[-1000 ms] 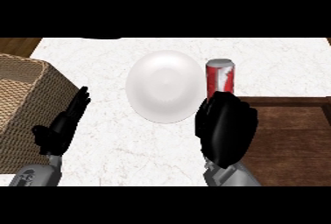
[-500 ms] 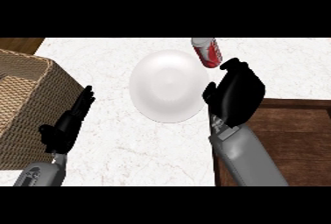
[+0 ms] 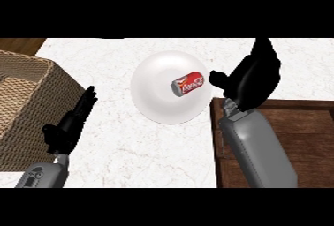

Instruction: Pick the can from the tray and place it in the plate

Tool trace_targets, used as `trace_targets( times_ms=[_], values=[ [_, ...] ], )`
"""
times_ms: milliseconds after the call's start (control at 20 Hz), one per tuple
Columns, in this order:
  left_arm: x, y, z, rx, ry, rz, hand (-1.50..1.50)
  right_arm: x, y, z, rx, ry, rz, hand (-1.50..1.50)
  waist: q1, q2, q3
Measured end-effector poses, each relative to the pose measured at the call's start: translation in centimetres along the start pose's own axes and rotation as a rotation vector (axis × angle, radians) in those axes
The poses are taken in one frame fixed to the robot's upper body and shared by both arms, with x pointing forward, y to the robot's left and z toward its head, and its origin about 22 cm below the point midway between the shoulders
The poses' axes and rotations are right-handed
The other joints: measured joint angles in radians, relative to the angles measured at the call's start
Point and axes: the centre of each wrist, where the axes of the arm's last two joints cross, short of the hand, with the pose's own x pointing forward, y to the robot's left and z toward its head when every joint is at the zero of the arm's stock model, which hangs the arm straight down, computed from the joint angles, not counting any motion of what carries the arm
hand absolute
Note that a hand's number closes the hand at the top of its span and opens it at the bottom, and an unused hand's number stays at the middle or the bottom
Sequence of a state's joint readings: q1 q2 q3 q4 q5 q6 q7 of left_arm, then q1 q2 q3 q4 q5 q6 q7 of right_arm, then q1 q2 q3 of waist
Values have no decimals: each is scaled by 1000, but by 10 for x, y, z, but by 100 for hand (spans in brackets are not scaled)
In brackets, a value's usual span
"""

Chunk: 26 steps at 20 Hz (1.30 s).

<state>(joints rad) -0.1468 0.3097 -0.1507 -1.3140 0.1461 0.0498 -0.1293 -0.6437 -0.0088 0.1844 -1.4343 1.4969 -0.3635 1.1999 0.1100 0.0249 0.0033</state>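
Note:
A red can (image 3: 187,83) lies on its side on the right part of the white plate (image 3: 157,95), which sits mid-counter. My right hand (image 3: 251,77) hovers just right of the plate, fingers straight and raised, thumb pointing toward the can, nothing held. There is a small gap between the thumb and the can. My left hand (image 3: 70,124) rests open at the lower left, fingers up, between the plate and the wicker tray (image 3: 26,92).
The woven wicker tray fills the left edge of the view. A dark wooden surface (image 3: 294,128) lies at the right under my right forearm, beside the white marble counter (image 3: 150,150).
The can went from upright beside the plate, up in my right hand, to lying on the plate. My right hand let go and opened, moving farther from me.

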Motion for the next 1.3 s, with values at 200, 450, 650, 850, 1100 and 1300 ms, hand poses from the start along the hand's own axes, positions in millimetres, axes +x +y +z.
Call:
trace_targets(
  times_ms=[200, 450, 650, 850, 1100, 1300],
  values=[
    [-2, 6, 0, 10, 10, -4, 0, -1, -9, -7, -72, 12, -133, -150, -11, -6, 0],
    [-7, 12, 4, 33, 24, -2, 0, -21, -15, -2, -128, 24, -281, -150, -37, -17, 1],
    [-10, 18, 8, 52, 35, 5, 0, -46, -13, 19, -134, 16, -351, -150, -58, -24, 0],
    [-17, 20, 15, 73, 43, 4, 0, -74, -11, 53, -107, 0, -384, -150, -79, -29, -1],
    [-18, 24, 20, 91, 51, 8, 0, -110, -13, 100, -51, -10, -397, -150, -101, -32, -1],
    [-22, 29, 24, 109, 57, 6, 0, -134, -15, 131, -19, -2, -405, -150, -113, -30, -2]
  ],
)
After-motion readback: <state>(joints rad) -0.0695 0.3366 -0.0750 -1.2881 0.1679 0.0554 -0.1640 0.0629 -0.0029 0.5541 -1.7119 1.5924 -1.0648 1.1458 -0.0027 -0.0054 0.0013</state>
